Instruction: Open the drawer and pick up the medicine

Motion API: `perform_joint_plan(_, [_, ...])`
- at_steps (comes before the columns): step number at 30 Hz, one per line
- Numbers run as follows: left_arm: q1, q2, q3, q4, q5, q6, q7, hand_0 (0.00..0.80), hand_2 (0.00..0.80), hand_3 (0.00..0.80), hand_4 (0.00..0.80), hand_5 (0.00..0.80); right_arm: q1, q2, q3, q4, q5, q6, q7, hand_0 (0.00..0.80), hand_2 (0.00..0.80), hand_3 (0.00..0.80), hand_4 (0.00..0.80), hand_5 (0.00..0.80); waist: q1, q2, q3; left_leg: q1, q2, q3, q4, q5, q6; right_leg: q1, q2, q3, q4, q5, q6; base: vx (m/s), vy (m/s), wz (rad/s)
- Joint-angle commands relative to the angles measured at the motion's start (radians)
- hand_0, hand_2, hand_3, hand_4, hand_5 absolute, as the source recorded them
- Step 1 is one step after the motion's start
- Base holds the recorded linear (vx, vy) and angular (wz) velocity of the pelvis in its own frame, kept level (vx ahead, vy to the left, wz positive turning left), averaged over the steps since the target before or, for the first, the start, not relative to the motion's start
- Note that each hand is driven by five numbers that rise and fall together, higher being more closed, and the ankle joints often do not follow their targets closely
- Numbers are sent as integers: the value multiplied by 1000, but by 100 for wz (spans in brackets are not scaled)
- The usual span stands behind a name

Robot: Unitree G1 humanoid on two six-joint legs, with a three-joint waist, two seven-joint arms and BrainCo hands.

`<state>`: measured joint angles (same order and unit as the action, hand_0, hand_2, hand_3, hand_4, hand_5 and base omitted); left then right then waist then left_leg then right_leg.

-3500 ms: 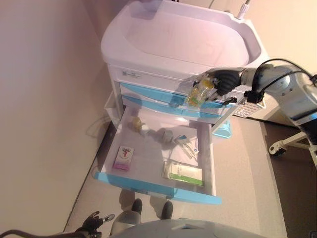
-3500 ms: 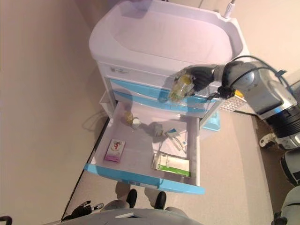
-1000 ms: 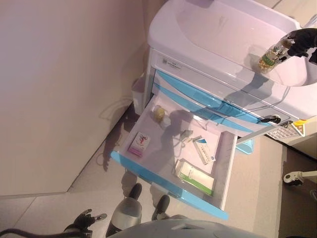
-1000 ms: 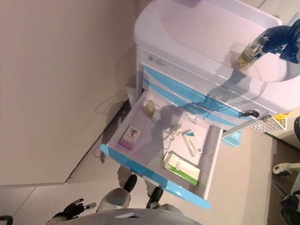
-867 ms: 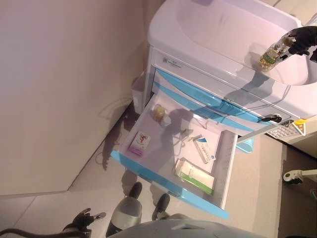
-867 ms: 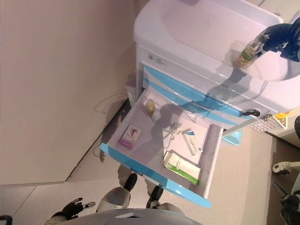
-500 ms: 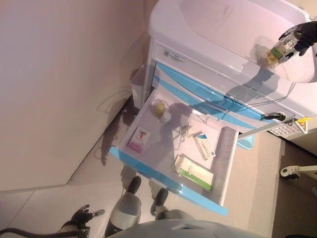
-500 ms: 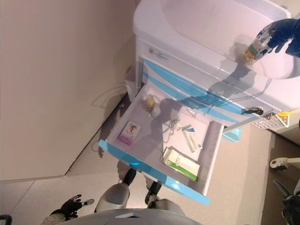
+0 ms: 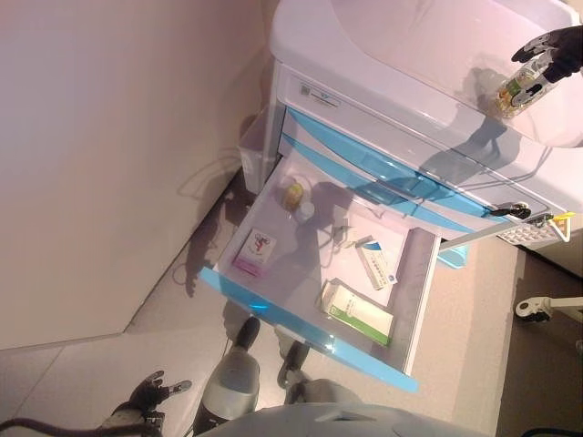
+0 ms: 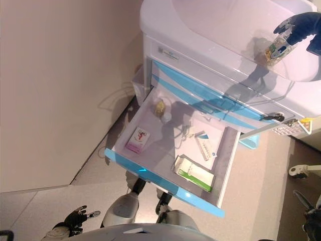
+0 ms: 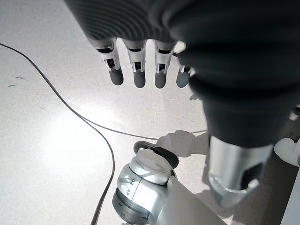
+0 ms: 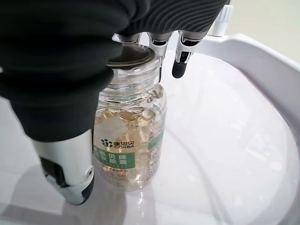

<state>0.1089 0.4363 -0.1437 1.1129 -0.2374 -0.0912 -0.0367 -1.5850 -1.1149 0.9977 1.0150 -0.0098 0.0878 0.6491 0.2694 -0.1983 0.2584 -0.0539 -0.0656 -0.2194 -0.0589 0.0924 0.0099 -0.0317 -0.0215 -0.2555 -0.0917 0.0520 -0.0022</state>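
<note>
Nearest, low beside the robot and well apart from the cart: left hand [image 11: 140, 65], fingers straight and relaxed, holding nothing, only floor beyond it.

Farther out, below and well short of the right hand: open drawer [image 9: 414, 309], pulled clear of the cart front. Inside, counted: one pink-and-white box [image 9: 255, 252] near the front edge, one green-and-white carton [image 9: 357, 312], one blue-and-white tube box [image 9: 374, 267], one small yellowish bottle [image 9: 293, 195] at the back. Possibly a small item or two more mid-drawer, too small to tell.

Farthest, over the white cart top [image 10: 210, 25]: right hand [image 12: 61, 70], open around the upper part of one clear medicine bottle [image 12: 130, 136] full of yellow capsules, thumb down one side, fingers behind the neck. Bottle directly under the palm, long axis roughly upright, slightly tilted; base resting on the tray surface. Right hand alone within reach of it. Judged: drawer step done, medicine already picked; next move likely a matter of drawing the open hand away, hinging on keeping that axis upright.
</note>
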Motion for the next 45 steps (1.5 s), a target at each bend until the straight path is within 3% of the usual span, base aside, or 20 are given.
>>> perform_joint_plan(1, [40,44,-7,-6,-22,-23,-7,0,0,0,0,0,-165,-66,121,-8,44,-1,-48,0,0,0,0,0,1,-14,-20,10,-14,23,-14,-55,2,55,40,31,59,-42,17,0,0,0])
perform_joint_plan(18, [54,20,11,46,-11,-39,-9,0,0,0,0,0,-305,-127,164,-31,252,19,-140,0,0,0,0,0,-52,-10,-98,49,-11,69,-28,-66,-2,75,35,60,49,-42,26,-6,21,-7])
perform_joint_plan(26, [42,0,-6,99,53,-35,-21,0,0,0,0,0,-286,-139,34,-7,430,75,-407,0,0,0,0,0,-76,12,-148,76,-17,95,-20,-83,4,89,23,77,58,-50,32,-6,37,-7])
perform_joint_plan(30, [32,-13,-25,119,84,-37,-24,0,0,0,0,0,-141,-161,-162,-16,475,39,-616,0,0,0,0,0,-96,50,-166,98,-21,115,-5,-102,12,96,16,105,73,-60,33,-4,65,-15])
perform_joint_plan(33, [18,-25,-32,110,94,-26,-26,0,0,0,0,0,75,-161,-406,-54,503,-20,-836,0,0,0,0,0,-121,91,-176,107,-28,134,21,-126,21,98,9,133,87,-69,38,-19,60,-24])
perform_joint_plan(37, [0,-36,-47,88,90,7,-19,0,0,0,0,0,456,-81,-778,-142,547,-101,-899,0,0,0,0,0,-153,123,-173,118,-32,151,41,-148,29,97,2,160,104,-76,42,-20,42,-25])
perform_joint_plan(40, [-2,-62,-44,75,73,15,-4,0,0,0,0,0,856,122,-1055,-350,532,-160,-929,0,0,0,0,0,-190,152,-158,120,-35,166,41,-146,37,79,-1,192,113,-62,46,-92,47,-26])
perform_joint_plan(44, [11,-105,-38,81,61,0,13,0,0,0,0,0,1179,360,-1148,-542,480,-234,-979,0,0,0,0,0,-236,173,-144,130,-29,192,14,-140,43,65,1,232,101,-42,55,-51,15,-36])
perform_joint_plan(45, [22,-125,-29,88,51,-12,24,0,0,0,0,0,1320,455,-1168,-598,462,-280,-954,0,0,0,0,0,-258,178,-140,132,-28,205,3,-138,45,57,3,245,95,-34,58,-69,-6,-31])
